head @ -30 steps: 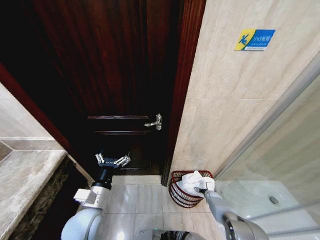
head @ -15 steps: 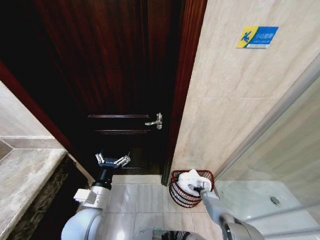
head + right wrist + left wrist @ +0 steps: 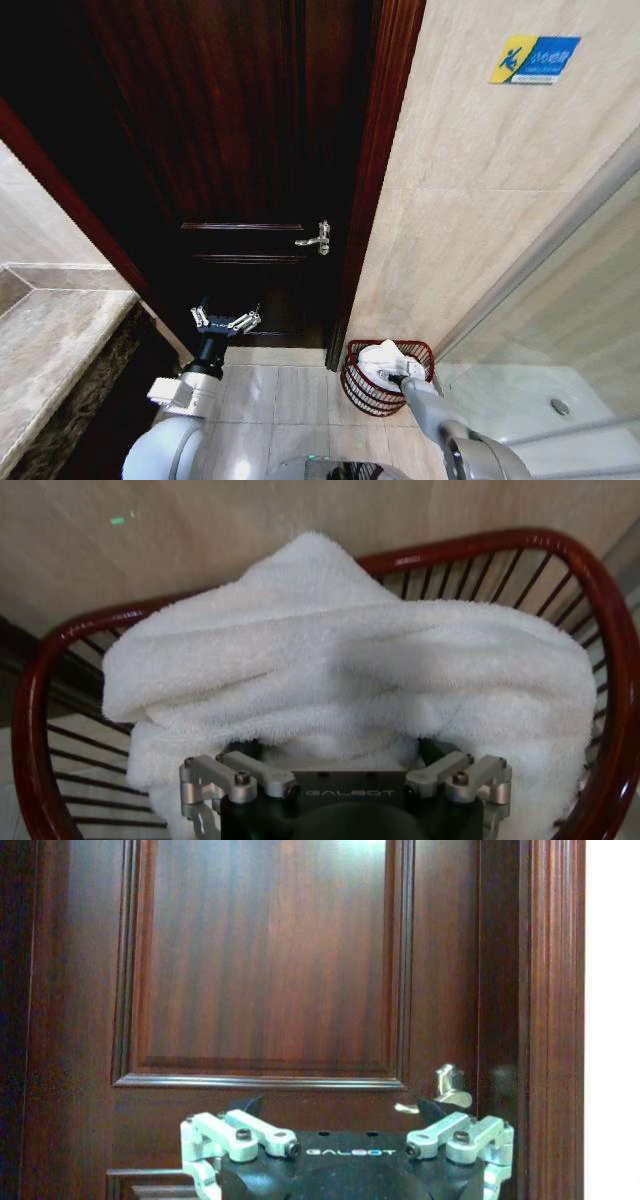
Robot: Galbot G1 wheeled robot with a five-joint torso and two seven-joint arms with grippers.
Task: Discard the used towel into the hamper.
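The hamper, a dark red wire basket, stands on the floor tiles in the corner between the door frame and the tiled wall. A white towel lies bunched inside it, heaped up to its rim. My right gripper reaches into the basket from the near side. In the right wrist view the towel spreads over the hamper, and my right gripper stands open, its tips pressed into the cloth. My left gripper hangs open in front of the door, also seen as the left gripper.
A dark wooden door with a metal handle faces me. A stone counter is at the left. A glass shower partition stands at the right, close to the hamper. Floor tiles lie between the arms.
The whole picture has shifted a little as the camera moved. My right arm has edged slightly left over the hamper. The towel stays in the basket and the left arm holds still.
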